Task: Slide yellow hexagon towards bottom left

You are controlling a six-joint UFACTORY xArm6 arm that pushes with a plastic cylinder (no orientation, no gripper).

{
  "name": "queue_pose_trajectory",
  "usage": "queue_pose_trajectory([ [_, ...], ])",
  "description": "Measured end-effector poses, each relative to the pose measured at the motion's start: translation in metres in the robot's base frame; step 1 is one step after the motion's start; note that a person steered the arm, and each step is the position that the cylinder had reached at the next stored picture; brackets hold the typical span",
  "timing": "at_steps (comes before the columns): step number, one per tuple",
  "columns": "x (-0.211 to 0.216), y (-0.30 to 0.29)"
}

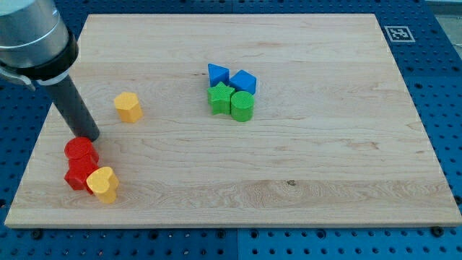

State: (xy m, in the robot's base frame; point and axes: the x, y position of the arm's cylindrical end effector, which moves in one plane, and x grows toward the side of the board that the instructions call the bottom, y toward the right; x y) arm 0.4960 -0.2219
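Note:
The yellow hexagon (128,106) lies on the wooden board (303,173) in the left part of the view. My tip (92,137) rests on the board to the lower left of the hexagon, a short gap away from it. The tip stands just above the red cylinder (81,151). The dark rod rises from the tip to the view's top left.
A red block (78,175) and a yellow heart (103,183) sit below the red cylinder near the bottom left. Near the middle are two blue blocks (219,74) (244,81), a green block (219,97) and a green cylinder (242,105).

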Motion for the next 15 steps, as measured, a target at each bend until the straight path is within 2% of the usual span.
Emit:
queue_pose_trajectory([
  [2, -0.040, -0.025],
  [4, -0.113, 0.001],
  [5, -0.115, 0.032],
  [9, -0.074, 0.036],
  [15, -0.060, 0.081],
])
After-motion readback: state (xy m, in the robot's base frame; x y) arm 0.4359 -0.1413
